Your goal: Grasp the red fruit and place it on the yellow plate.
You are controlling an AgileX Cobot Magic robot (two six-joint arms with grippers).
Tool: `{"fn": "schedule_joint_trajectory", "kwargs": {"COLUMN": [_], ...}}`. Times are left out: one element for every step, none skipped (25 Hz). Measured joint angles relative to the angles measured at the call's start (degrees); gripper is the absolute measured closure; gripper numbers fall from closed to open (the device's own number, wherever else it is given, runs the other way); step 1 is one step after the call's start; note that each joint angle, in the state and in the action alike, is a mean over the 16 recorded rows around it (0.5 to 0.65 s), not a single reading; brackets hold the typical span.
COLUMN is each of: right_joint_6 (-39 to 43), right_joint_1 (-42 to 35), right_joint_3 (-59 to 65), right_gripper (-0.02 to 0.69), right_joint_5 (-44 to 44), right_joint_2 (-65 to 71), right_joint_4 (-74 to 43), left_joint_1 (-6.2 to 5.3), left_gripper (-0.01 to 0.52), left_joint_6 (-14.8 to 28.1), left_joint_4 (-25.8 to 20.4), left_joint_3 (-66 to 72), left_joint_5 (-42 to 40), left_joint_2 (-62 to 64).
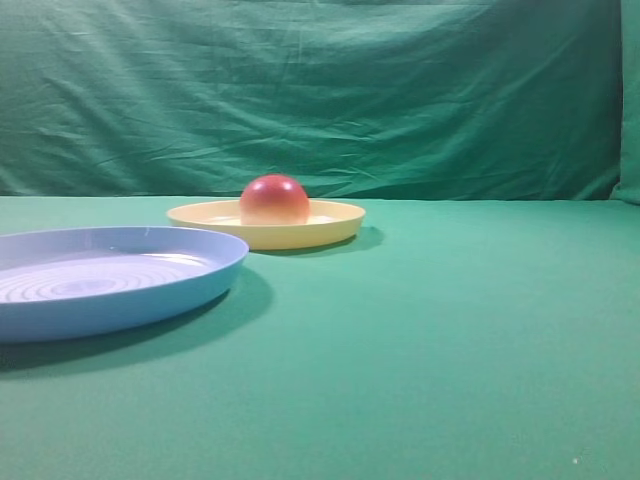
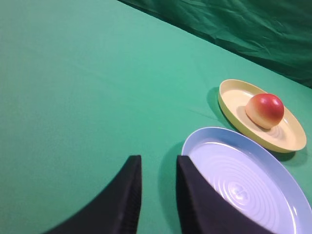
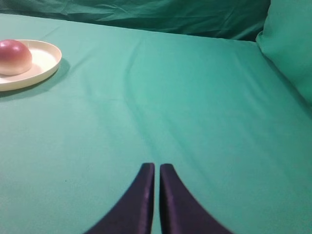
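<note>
The fruit is being carried by the yellow plate, flat base down, beside the blue plate. The placing is judged done, and only staying clear is being called for. The left gripper is being held slightly spread and empty; the right gripper is nearly pressed together, well apart from the fruit.

Worktop bare across right half and foreground of exterior view; wide passage there. Blue plate fills lower left, its rim near yellow plate at centre, narrow gap between. Fruit sits on yellow plate, open above. Green backdrop closes off far edge. Left end effector just beside blue plate rim.
</note>
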Motion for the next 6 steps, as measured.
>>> {"fn": "schedule_joint_trajectory", "kwargs": {"right_joint_6": [0.0, 0.0, 0.0, 0.0, 0.0, 0.0], "right_joint_1": [0.0, 0.0, 0.0, 0.0, 0.0, 0.0], "right_joint_3": [0.0, 0.0, 0.0, 0.0, 0.0, 0.0], "right_gripper": [0.665, 0.665, 0.665, 0.665, 0.665, 0.665], "right_joint_5": [0.0, 0.0, 0.0, 0.0, 0.0, 0.0], "right_joint_2": [0.0, 0.0, 0.0, 0.0, 0.0, 0.0], "right_joint_4": [0.0, 0.0, 0.0, 0.0, 0.0, 0.0], "left_joint_1": [0.0, 0.0, 0.0, 0.0, 0.0, 0.0], "left_gripper": [0.357, 0.357, 0.357, 0.357, 0.357, 0.357], "left_joint_6": [0.0, 0.0, 0.0, 0.0, 0.0, 0.0], "left_joint_4": [0.0, 0.0, 0.0, 0.0, 0.0, 0.0], "left_joint_3": [0.0, 0.0, 0.0, 0.0, 0.0, 0.0], "left_joint_5": [0.0, 0.0, 0.0, 0.0, 0.0, 0.0], "left_joint_2": [0.0, 0.0, 0.0, 0.0, 0.0, 0.0]}}
